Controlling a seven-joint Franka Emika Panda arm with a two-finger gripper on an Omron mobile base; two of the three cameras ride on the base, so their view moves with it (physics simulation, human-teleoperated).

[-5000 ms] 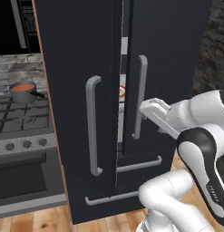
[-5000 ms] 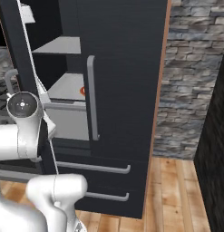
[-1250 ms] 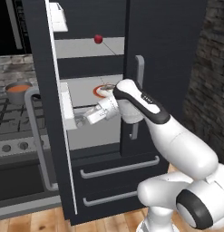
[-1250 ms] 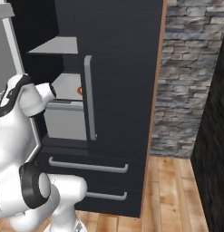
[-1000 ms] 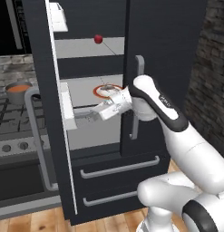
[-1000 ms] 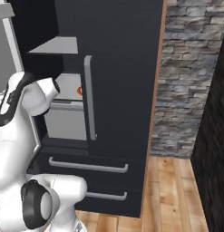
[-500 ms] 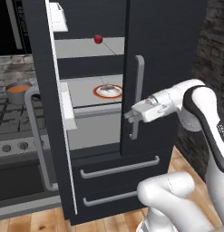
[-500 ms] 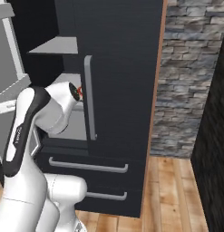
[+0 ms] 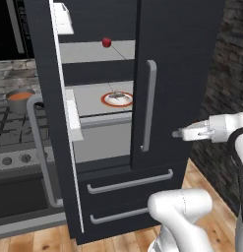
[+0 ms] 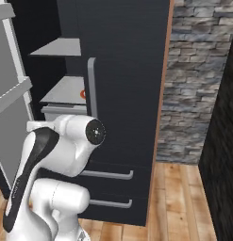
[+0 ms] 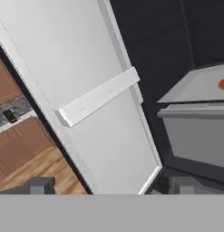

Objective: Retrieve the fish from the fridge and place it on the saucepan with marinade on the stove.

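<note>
The black fridge (image 9: 182,59) stands with its left door (image 9: 46,88) swung open. On its middle shelf the small grey fish (image 9: 117,94) lies on an orange-rimmed white plate (image 9: 124,101). My gripper (image 9: 178,133) hangs in front of the shut right door, right of its handle (image 9: 148,106) and well apart from the fish. In the hand view the gripper (image 11: 111,188) is open with nothing between its fingertips (image 11: 38,185), facing the open door's inner side. The saucepan (image 9: 18,101) with orange-red marinade (image 9: 18,96) sits on the stove (image 9: 15,158) at the left.
A small red ball (image 9: 106,43) rests on the upper shelf. The open door carries a white bin bar (image 11: 99,97) and a long grey handle (image 9: 40,147). Two fridge drawers (image 9: 128,197) lie below. A stone wall (image 10: 198,84) rises at the right over wood floor (image 10: 179,202).
My arm has swung right, past the handle of the right door. The jaws stay open; the fish has not moved.
</note>
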